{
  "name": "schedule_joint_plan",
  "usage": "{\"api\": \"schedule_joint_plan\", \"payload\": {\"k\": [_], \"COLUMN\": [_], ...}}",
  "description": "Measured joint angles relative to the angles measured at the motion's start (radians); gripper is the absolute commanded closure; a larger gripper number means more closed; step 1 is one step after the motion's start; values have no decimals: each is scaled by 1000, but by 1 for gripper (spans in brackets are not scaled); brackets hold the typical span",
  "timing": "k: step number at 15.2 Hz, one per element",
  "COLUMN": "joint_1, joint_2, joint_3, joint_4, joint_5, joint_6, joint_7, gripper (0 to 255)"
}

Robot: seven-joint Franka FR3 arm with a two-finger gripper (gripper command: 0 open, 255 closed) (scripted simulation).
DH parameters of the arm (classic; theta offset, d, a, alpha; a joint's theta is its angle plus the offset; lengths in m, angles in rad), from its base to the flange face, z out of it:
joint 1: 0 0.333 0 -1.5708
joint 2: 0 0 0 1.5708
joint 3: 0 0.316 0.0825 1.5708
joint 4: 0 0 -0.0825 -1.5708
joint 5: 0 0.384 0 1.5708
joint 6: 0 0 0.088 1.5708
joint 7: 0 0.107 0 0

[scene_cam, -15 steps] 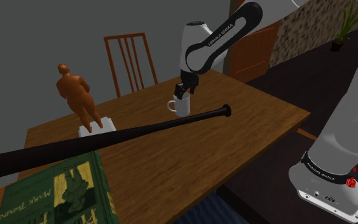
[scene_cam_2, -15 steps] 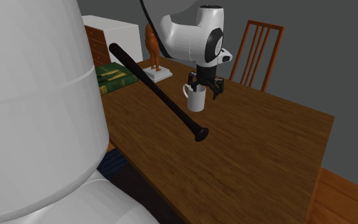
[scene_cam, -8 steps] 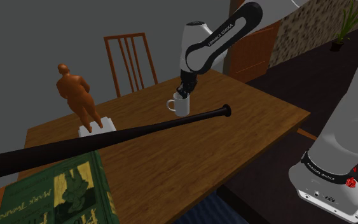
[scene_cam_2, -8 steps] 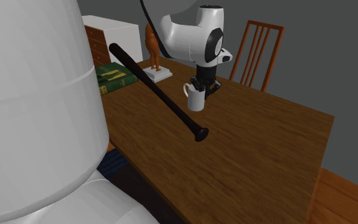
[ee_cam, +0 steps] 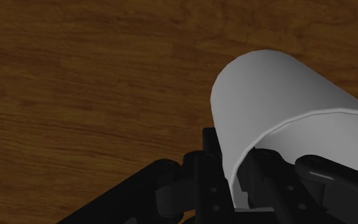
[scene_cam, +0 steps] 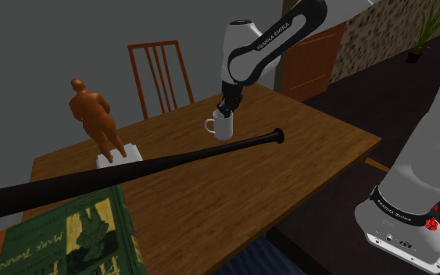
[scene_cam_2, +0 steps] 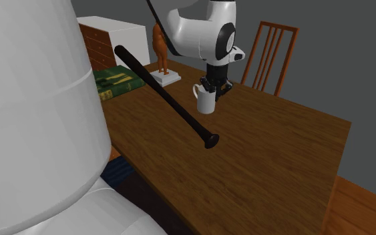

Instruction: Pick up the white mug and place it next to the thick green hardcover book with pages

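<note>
The white cylindrical mug (scene_cam: 222, 127) (scene_cam_2: 207, 102) (ee_cam: 279, 95) stands upright at the far part of the brown wooden counter (scene_cam: 288, 164) (scene_cam_2: 280, 153), with its small handle towards the shoulder view's left. The black jaws come down on it from above and pinch its wall at the rim. In the wrist view one finger is on the outside of the wall and the other is inside the cup. The mug seems to be just above the wood, but I cannot tell surely if its bottom touches the counter.

Near the mug is the knobbed end of a long black baseball bat (scene_cam: 132, 168) (scene_cam_2: 173, 103). In the shoulder view the bat runs from there across the counter to the lower left.

The thick green hardcover book (scene_cam: 62, 238) (scene_cam_2: 116, 80) lies flat at the other end of the counter, well apart from the mug, with the bat passing between them. Its cover has yellow print.

An orange figure of a person on a white square base (scene_cam: 93, 117) (scene_cam_2: 159, 47) stands between the book and the mug, nearer to the far edge. A brown wooden chair with a slatted back (scene_cam: 157, 74) (scene_cam_2: 270, 50) is behind the counter. A white dresser with brown drawers (scene_cam_2: 113, 37) stands beyond the book.
</note>
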Motion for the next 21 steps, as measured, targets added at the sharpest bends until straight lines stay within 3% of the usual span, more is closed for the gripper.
{"api": "schedule_joint_plan", "payload": {"k": [21], "joint_1": [-2], "joint_2": [-116], "joint_3": [0], "joint_4": [154], "joint_5": [16], "joint_6": [-269], "joint_7": [-8], "gripper": [255]}}
